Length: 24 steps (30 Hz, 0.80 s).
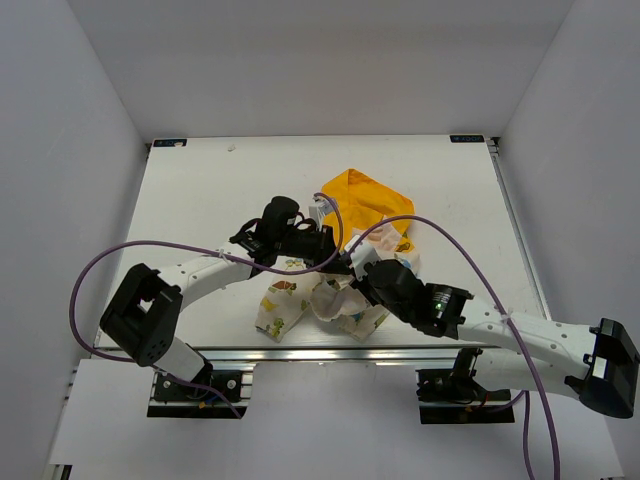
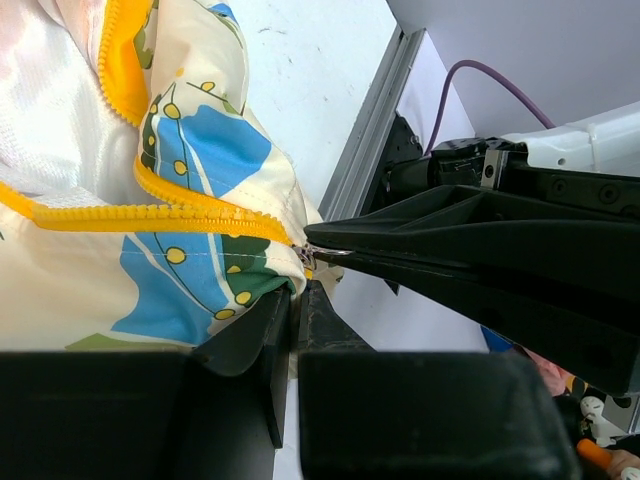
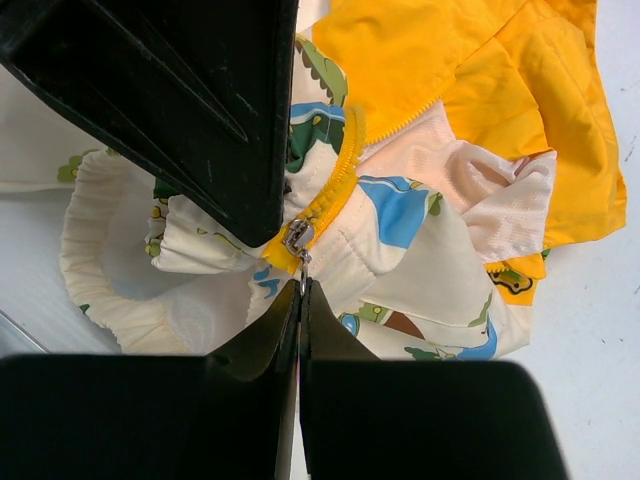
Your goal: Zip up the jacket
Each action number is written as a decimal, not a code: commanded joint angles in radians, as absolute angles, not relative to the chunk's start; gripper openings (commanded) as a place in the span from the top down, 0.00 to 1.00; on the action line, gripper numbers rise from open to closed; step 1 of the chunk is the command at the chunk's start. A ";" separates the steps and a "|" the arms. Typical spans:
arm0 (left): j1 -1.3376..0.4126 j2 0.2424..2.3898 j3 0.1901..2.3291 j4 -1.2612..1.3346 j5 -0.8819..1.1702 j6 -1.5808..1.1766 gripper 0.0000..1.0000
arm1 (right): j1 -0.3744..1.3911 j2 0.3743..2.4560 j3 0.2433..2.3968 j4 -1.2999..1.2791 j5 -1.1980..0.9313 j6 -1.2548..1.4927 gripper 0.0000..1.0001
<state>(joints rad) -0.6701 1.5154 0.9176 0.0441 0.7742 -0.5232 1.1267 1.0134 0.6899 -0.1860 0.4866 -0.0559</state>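
Note:
The jacket (image 1: 352, 205) lies crumpled in the middle of the table, yellow hood toward the back, cream printed fabric (image 1: 283, 305) toward the front. In the left wrist view the yellow zipper (image 2: 150, 212) runs across the cream fabric to its bottom end, where my left gripper (image 2: 296, 285) is shut on the jacket's hem. In the right wrist view the metal zipper slider (image 3: 298, 237) sits at the bottom of the yellow zipper (image 3: 335, 190), and my right gripper (image 3: 301, 288) is shut on its small pull tab. Both grippers meet at that same spot, the left one (image 1: 335, 262) and the right one (image 1: 362, 268) together.
A metal rail (image 1: 330, 352) runs along the table's near edge just in front of the jacket. Purple cables (image 1: 120, 262) loop over both arms. White walls close in the table at left, right and back.

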 commanded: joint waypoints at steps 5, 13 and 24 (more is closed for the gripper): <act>-0.689 1.471 0.930 0.008 0.804 -0.482 1.00 | 1.117 1.038 0.765 -0.230 0.454 -0.035 1.00; -0.696 1.474 0.936 -0.025 0.798 -0.460 1.00 | 1.078 1.060 0.821 -0.291 0.393 -0.008 0.97; -0.703 1.473 0.945 -0.037 0.805 -0.442 1.00 | 1.016 1.089 0.861 -0.359 0.249 0.015 0.86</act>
